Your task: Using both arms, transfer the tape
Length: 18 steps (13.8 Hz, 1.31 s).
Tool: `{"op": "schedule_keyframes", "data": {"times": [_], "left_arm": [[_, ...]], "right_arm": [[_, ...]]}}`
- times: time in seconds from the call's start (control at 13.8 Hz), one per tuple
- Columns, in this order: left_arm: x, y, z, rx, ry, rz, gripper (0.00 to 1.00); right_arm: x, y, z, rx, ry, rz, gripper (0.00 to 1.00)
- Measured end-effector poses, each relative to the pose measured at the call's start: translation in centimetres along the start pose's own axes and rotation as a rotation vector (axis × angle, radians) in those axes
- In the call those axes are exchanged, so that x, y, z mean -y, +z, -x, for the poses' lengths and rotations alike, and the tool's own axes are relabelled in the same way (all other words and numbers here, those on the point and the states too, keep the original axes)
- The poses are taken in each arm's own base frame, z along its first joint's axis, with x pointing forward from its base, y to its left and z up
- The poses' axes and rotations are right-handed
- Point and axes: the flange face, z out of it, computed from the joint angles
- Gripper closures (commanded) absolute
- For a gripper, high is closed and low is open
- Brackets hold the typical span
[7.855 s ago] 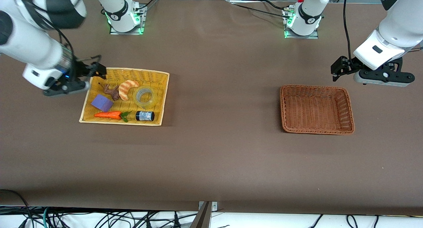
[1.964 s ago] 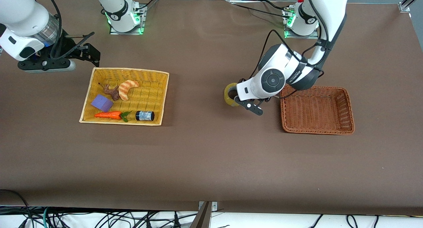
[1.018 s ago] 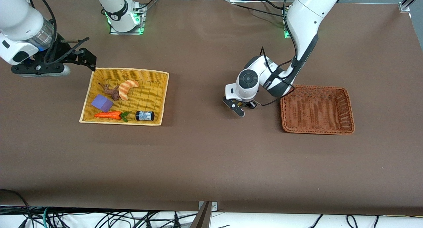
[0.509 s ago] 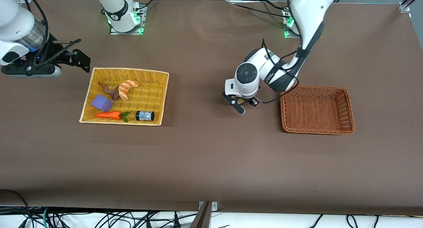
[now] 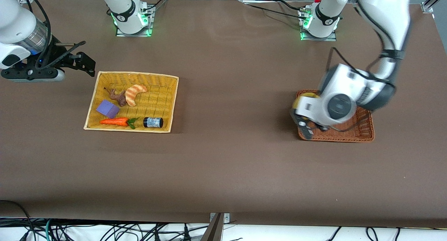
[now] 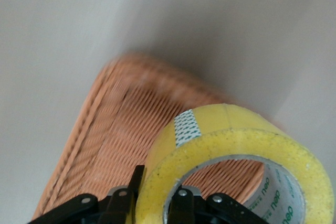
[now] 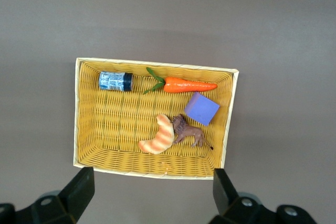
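Observation:
The tape [image 5: 300,100], a yellowish ring, hangs in my left gripper [image 5: 303,124] over the brown basket [image 5: 349,139], at that basket's edge toward the right arm's end. In the left wrist view the left gripper [image 6: 155,199] is shut on the tape [image 6: 231,145], one finger inside the ring and one outside, with the brown basket [image 6: 115,129] below. My right gripper [image 5: 85,62] is open and empty, waiting over the table by the yellow basket [image 5: 136,74]. In the right wrist view the right gripper [image 7: 152,192] looks down on the yellow basket [image 7: 79,129].
The yellow basket holds a croissant [image 5: 134,93], a brown toy animal [image 5: 118,97], a purple block [image 5: 107,108], a carrot [image 5: 114,121] and a dark jar [image 5: 153,122]. Bare brown table lies between the two baskets.
My left arm has carried the tape from the table's middle to over the brown basket's edge. The right arm has moved up.

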Motion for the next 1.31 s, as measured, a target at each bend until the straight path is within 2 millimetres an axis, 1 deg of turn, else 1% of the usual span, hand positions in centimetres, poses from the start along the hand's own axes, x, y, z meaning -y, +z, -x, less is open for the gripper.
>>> {"op": "schedule_keyframes", "data": {"times": [0.07, 0.15, 0.22, 0.29, 0.36, 0.44, 0.51, 0.58, 0.73, 0.8, 0.87, 0.95, 1.16, 1.31], "left_arm": [[2.6, 1.8, 3.2, -0.004, 0.017, 0.036, 0.60], [4.1, 3.6, 5.3, -0.006, 0.027, 0.069, 0.01], [4.8, 5.0, 6.1, -0.005, 0.033, 0.093, 0.00], [4.8, 5.7, 6.0, -0.005, 0.048, 0.105, 0.00], [4.6, 5.5, 5.5, -0.008, 0.072, 0.104, 0.00], [4.2, 4.7, 4.9, -0.017, 0.107, 0.092, 0.00], [3.9, 3.2, 4.3, -0.032, 0.140, 0.069, 0.00], [3.4, 1.0, 3.7, -0.049, 0.157, 0.036, 0.00], [2.6, -4.7, 3.1, -0.093, 0.161, -0.037, 0.00], [1.9, -7.7, 3.0, -0.112, 0.140, -0.045, 0.00], [1.3, -10.3, 3.3, -0.115, 0.087, -0.041, 0.00], [0.9, -12.5, 3.9, -0.109, 0.010, -0.030, 0.00], [0.3, -17.2, 5.7, -0.113, -0.264, -0.022, 0.00], [-0.4, -20.1, 6.7, -0.147, -0.486, -0.046, 0.00]], "right_arm": [[0.0, -0.1, 0.0, -0.003, 0.000, 0.000, 0.00], [0.0, -0.2, 0.0, -0.005, 0.000, -0.001, 0.00], [0.0, -0.3, 0.0, -0.006, 0.000, -0.001, 0.00], [0.0, -0.3, 0.0, -0.006, -0.002, -0.001, 0.00], [0.1, -0.2, -0.1, -0.004, -0.006, -0.001, 0.00], [0.1, 0.0, -0.2, -0.001, -0.011, -0.001, 0.00], [0.1, 0.2, -0.3, 0.003, -0.016, 0.000, 0.00], [0.2, 0.4, -0.4, 0.007, -0.019, 0.000, 0.00], [0.2, 0.5, -0.5, 0.008, -0.021, 0.000, 0.00], [0.2, 0.5, -0.5, 0.008, -0.024, 0.000, 0.00], [0.2, 0.5, -0.5, 0.007, -0.034, -0.001, 0.00], [0.2, 0.4, -0.5, 0.007, -0.046, -0.001, 0.00], [0.1, 0.2, -0.6, 0.001, -0.077, -0.002, 0.00], [0.1, 0.1, -0.6, -0.001, -0.080, -0.002, 0.00]]}}
